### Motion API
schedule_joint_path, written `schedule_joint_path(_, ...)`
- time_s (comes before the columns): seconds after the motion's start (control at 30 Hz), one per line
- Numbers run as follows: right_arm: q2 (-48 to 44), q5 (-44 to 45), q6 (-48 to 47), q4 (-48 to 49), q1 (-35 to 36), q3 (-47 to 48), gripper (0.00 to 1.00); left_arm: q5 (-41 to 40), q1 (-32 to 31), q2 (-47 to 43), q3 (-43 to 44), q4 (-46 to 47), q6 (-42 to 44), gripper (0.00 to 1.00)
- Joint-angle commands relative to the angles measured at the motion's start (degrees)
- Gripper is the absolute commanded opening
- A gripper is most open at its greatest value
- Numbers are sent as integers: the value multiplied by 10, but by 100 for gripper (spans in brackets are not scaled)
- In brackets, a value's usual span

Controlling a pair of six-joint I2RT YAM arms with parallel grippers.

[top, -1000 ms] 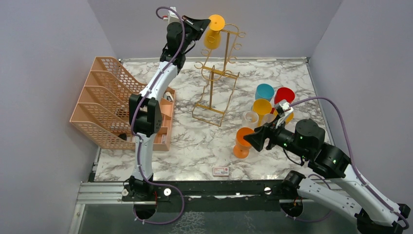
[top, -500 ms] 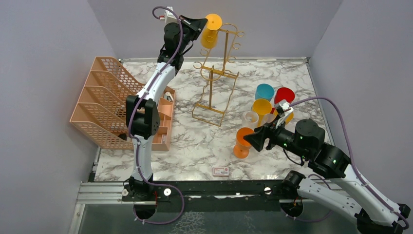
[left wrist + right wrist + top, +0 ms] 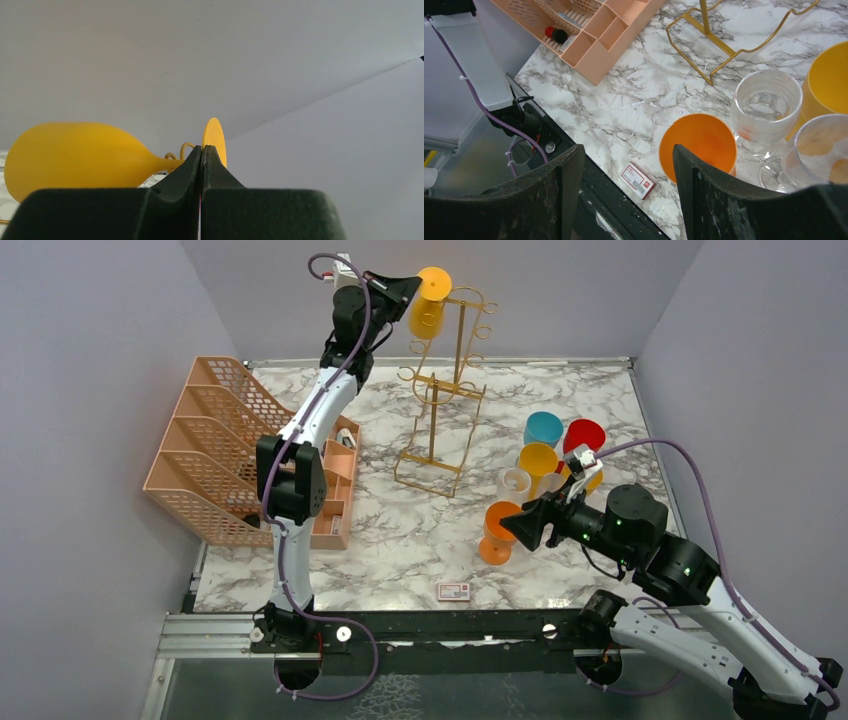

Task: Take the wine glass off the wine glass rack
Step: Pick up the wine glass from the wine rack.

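A yellow wine glass (image 3: 425,316) hangs upside down and tilted at the left end of the gold wine glass rack's (image 3: 433,425) top arm; whether it still touches a hook I cannot tell. My left gripper (image 3: 407,288) is high at the back, shut. In the left wrist view the wine glass (image 3: 75,155) lies behind the left gripper (image 3: 202,148), whose tips are closed around the stem beside the foot, holding the glass. A rack loop (image 3: 185,146) shows behind. My right gripper (image 3: 512,527) hovers open, holding nothing.
A peach mesh organiser (image 3: 210,440) stands at the left. Right of the rack cluster blue (image 3: 544,427), red (image 3: 584,435), yellow (image 3: 538,458), clear (image 3: 515,482) and orange (image 3: 497,530) glasses. A small card box (image 3: 454,590) lies near the front edge, below the right gripper (image 3: 626,150).
The left gripper has moved a little up and left, and the yellow glass has shifted and tilted with it. The right arm has stayed still.
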Motion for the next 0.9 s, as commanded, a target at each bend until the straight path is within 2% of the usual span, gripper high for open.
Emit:
schedule_joint_path(0.0, 2, -9, 3, -13, 3, 18, 68, 11, 16, 4, 15, 18, -25, 0)
schedule_joint_path(0.43, 3, -12, 3, -14, 3, 18, 68, 38, 28, 27, 33, 15, -49, 0)
schedule_joint_path(0.67, -3, -8, 2, -20, 3, 17, 68, -65, 32, -85, -72, 13, 93, 0)
schedule_joint_path(0.87, -4, -18, 3, -6, 3, 9, 68, -104, 35, -213, -200, 55, 183, 0)
